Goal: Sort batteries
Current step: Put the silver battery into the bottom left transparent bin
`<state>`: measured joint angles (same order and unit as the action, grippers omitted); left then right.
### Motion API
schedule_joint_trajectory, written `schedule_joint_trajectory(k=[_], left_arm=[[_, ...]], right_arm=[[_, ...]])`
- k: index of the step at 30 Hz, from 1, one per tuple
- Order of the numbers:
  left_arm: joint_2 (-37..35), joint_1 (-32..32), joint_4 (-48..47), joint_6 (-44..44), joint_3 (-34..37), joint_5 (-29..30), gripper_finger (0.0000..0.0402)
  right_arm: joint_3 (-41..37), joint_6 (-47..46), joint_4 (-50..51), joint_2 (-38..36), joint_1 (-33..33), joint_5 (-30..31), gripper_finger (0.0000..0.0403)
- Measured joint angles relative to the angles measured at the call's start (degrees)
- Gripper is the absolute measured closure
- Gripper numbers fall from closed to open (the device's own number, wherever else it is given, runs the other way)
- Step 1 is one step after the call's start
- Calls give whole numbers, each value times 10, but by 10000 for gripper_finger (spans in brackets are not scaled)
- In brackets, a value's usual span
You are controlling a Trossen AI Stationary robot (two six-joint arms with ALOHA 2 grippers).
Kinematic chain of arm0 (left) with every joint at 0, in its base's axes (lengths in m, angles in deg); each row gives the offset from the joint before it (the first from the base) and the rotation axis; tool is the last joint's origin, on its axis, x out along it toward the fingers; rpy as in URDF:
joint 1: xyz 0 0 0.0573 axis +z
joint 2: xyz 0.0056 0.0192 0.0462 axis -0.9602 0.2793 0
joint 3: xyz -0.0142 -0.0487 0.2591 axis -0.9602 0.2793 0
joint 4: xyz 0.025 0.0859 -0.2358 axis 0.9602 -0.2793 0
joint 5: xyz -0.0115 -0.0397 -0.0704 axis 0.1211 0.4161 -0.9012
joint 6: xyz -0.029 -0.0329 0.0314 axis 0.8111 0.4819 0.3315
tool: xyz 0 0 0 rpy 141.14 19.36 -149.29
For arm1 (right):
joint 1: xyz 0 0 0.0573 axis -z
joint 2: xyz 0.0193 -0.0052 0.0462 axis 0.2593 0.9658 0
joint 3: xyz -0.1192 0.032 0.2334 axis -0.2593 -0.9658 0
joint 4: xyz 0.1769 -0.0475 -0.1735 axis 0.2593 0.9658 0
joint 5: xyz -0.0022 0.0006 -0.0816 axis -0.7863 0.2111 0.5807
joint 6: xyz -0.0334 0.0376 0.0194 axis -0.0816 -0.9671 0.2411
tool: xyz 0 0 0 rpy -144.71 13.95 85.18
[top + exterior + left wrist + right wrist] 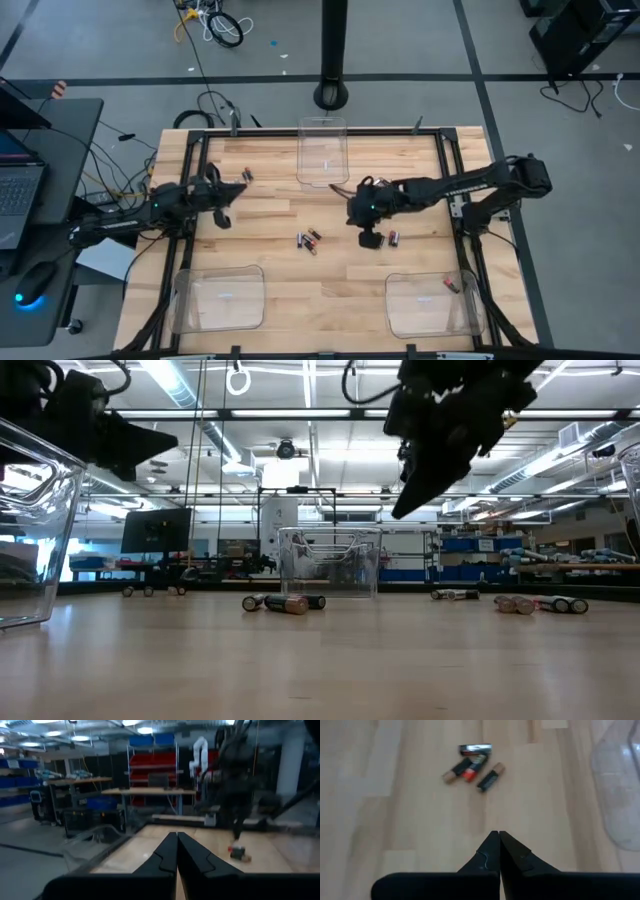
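Right gripper (pixel 371 240) hangs above the desk (pixel 280 285) near loose batteries (pixel 309 240), fingers pressed together, empty; left gripper (pixel 222 220) likewise.

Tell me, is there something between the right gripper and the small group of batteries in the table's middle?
Nothing visible. The right gripper, shut and empty, looks across bare wood at the battery cluster; from above, only open table separates them.

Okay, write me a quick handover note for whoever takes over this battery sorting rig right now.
Left gripper: shut, empty, above the table's left side.
Right gripper: shut, empty, hovering beside the loose batteries near it.
Central battery cluster lies unsorted; more batteries sit at far left.
Done: one battery in the near-right clear bin.
Left: the rest; the far bin and near-left bin look empty.
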<state>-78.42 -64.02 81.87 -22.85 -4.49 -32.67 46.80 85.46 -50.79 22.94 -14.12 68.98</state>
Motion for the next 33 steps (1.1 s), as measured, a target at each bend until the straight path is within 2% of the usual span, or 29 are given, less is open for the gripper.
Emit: schedule_joint_trajectory(k=[7,13,19,28,33], left_arm=[[2,0,63,21,-2,1,385],[71,0,-35,77,-75,3,385],[213,0,-204,133,-195,-6,385],[430,0,-560,212,-420,7,385],[514,0,-714,271,-482,42,385]], right_arm=[[-34,61,-43,0,65,-12,397],[-45,79,-47,-2,117,-21,396],[-50,104,-53,-25,142,-20,396],[-50,121,-40,-95,136,-19,396],[-50,126,-25,-115,122,-5,396]])
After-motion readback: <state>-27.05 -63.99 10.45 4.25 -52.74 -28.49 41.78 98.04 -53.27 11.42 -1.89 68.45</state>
